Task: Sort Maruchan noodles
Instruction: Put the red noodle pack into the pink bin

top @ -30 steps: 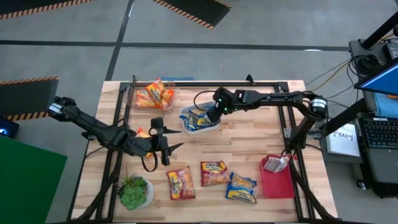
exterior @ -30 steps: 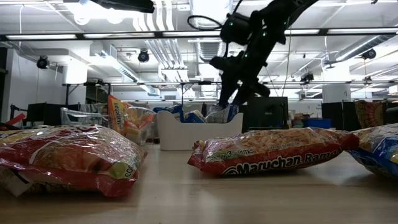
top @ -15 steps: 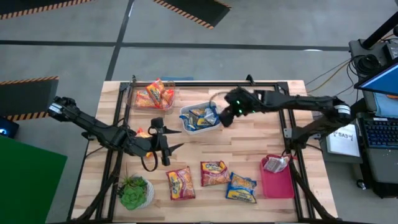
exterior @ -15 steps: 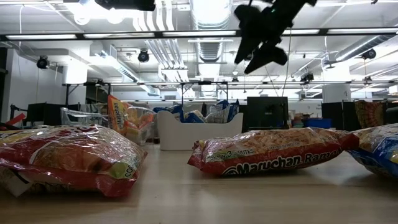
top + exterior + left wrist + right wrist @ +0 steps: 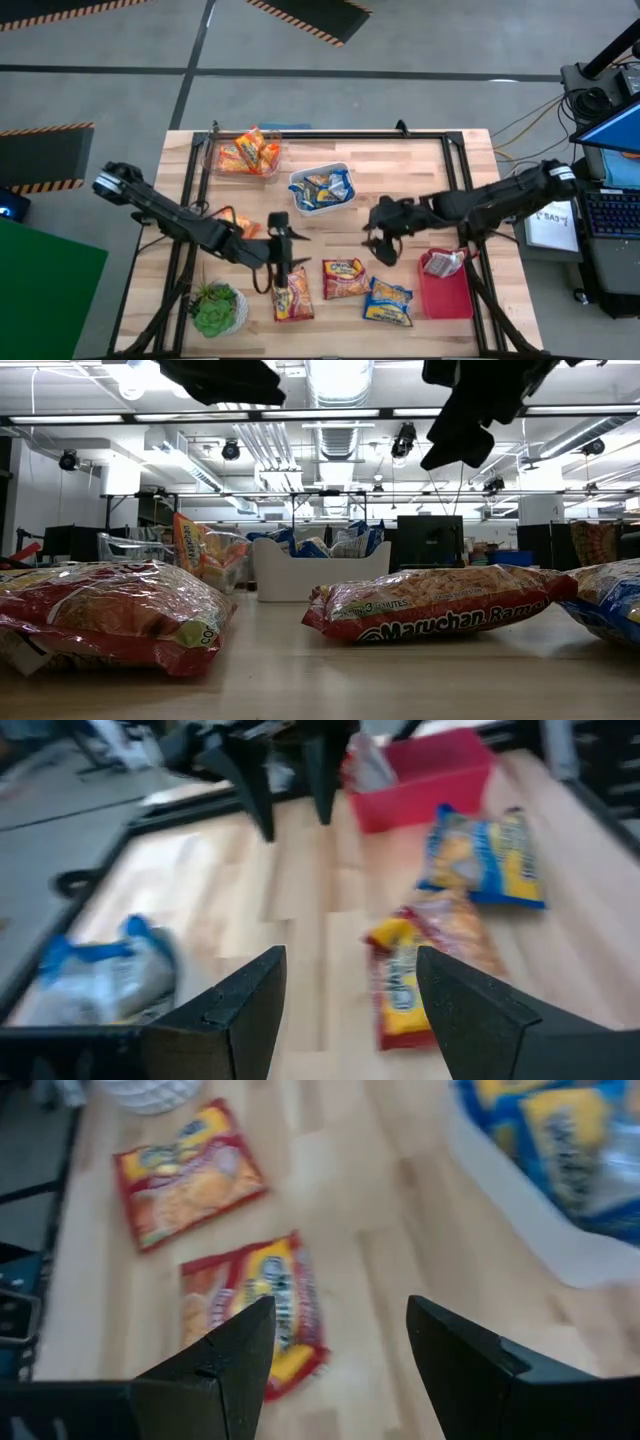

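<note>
Above the three loose packets (image 5: 343, 288), both the left gripper (image 5: 281, 262) and the right gripper (image 5: 381, 240) are held open and empty, probably so the next packet can be picked for sorting.

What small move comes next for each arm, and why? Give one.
Probably lower the right gripper onto the red packet just beyond it: its jaws are open and empty, and that packet lies loose on the table, unsorted. The left gripper, also open, hangs over the other red packet, so the two should not clash.
</note>
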Motion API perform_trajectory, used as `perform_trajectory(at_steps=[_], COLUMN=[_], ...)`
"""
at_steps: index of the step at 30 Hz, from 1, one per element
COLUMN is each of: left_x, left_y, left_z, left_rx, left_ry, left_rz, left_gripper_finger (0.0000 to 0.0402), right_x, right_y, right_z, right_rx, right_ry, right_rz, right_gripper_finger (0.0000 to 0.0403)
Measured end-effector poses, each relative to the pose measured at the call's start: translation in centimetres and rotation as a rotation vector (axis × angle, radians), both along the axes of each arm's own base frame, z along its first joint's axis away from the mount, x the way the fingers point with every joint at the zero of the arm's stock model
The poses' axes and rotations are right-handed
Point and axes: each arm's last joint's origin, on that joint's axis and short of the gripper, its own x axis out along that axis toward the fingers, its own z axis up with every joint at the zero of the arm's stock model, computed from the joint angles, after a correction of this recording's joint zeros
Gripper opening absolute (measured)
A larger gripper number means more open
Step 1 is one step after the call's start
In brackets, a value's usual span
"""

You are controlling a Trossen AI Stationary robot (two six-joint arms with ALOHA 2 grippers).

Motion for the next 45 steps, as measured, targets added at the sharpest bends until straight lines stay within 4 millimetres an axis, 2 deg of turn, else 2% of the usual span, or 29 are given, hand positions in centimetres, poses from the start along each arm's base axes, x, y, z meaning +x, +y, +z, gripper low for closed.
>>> perform_trajectory(at_steps=[4,8,13,19,25,30,36,42,45], left_x=[1.6,3.2,4.7,6.2,7.4,7.7,7.3,7.2,7.4], left_y=[-0.9,-1.7,-2.4,-3.2,-3.8,-4.0,-3.9,-4.3,-4.6], left_z=[-0.2,-0.2,-0.7,-1.9,-2.8,-3.8,-4.7,-6.3,-7.2], left_rx=[-0.013,-0.007,0.0,-0.008,-0.005,-0.044,-0.085,-0.128,-0.13], left_ry=[0.018,0.025,0.041,0.067,0.09,0.12,0.186,0.246,0.263], left_rz=[-0.031,-0.039,-0.041,-0.03,-0.031,-0.042,-0.021,-0.039,-0.053], left_gripper_finger=[0.0207,0.0207,0.0207,0.0207,0.0207,0.0207,0.0207,0.0202,0.0192], right_x=[-0.1,-0.3,-0.3,-1.3,-2.3,-2.3,-1.2,-0.1,0.4], right_y=[1.1,1.7,2.2,2.2,1.9,1.9,2.3,2.9,3.3], right_z=[-1.0,-1.0,-0.1,1.8,2.5,1.0,-0.8,-2.5,-2.5], right_rx=[-0.004,-0.045,-0.139,-0.232,-0.198,-0.048,0.181,0.395,0.465], right_ry=[-0.056,-0.09,-0.186,-0.319,-0.416,-0.341,-0.194,0.108,0.225], right_rz=[0.052,0.113,0.215,0.293,0.265,0.171,0.002,-0.197,-0.259], right_gripper_finger=[0.0214,0.0214,0.0214,0.0214,0.0214,0.0214,0.0214,0.0214,0.0214])
